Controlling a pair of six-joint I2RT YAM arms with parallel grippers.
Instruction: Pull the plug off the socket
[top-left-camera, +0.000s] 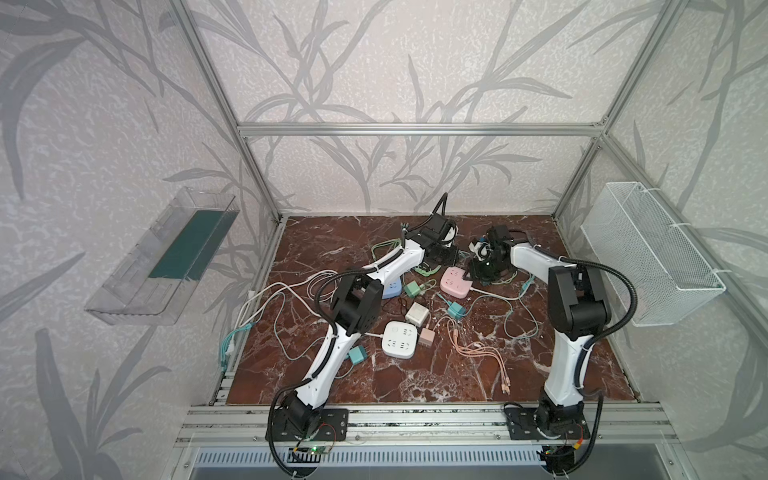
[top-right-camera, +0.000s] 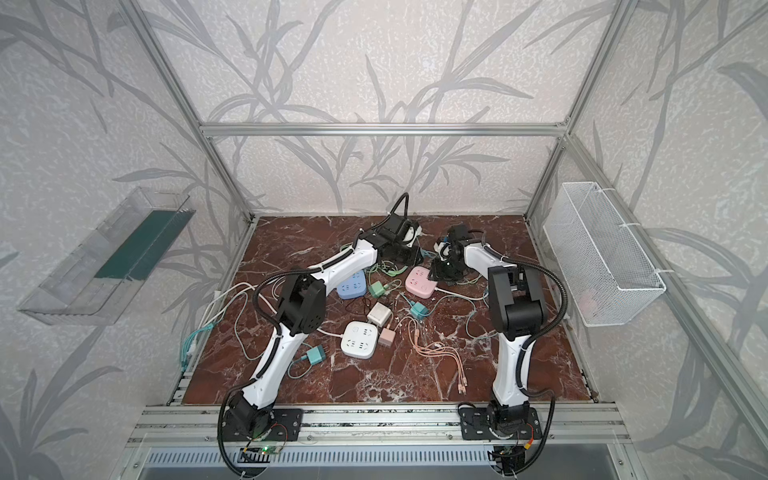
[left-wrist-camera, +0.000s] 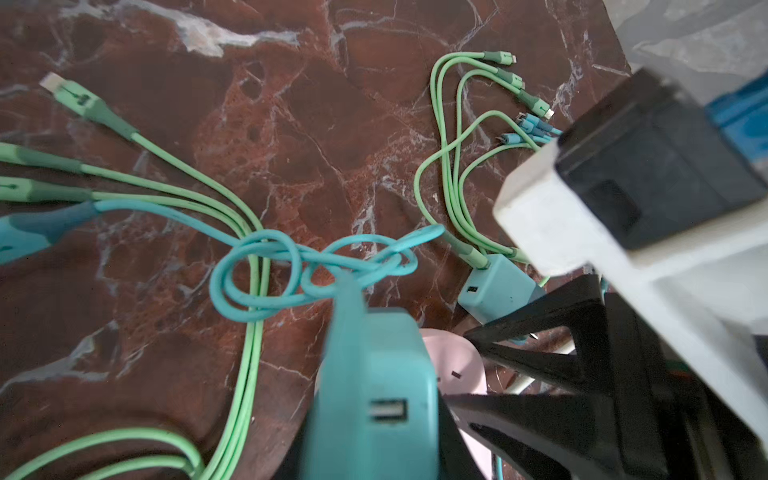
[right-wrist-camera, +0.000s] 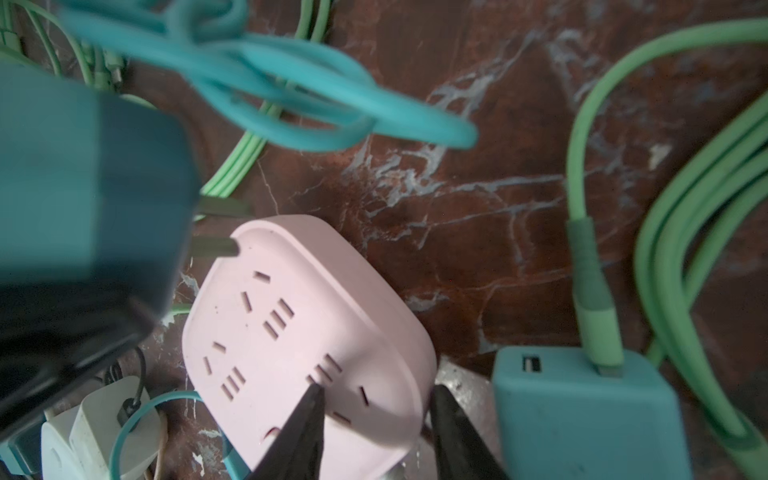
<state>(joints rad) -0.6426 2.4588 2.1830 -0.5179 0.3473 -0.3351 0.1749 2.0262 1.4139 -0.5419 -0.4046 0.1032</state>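
Plug (right-wrist-camera: 83, 187), teal, prongs bare and out of pink socket (right-wrist-camera: 299, 316), near its rim above desk (right-wrist-camera: 498, 124), pinched in left jaws | right jaws straddle socket's corner, cannot tell if pinching or slack | risk: knotted teal cable (left-wrist-camera: 266, 274) snagged on green cables (left-wrist-camera: 249, 374) could drag them or tug plug loose; prongs could knock socket | writing: none readable
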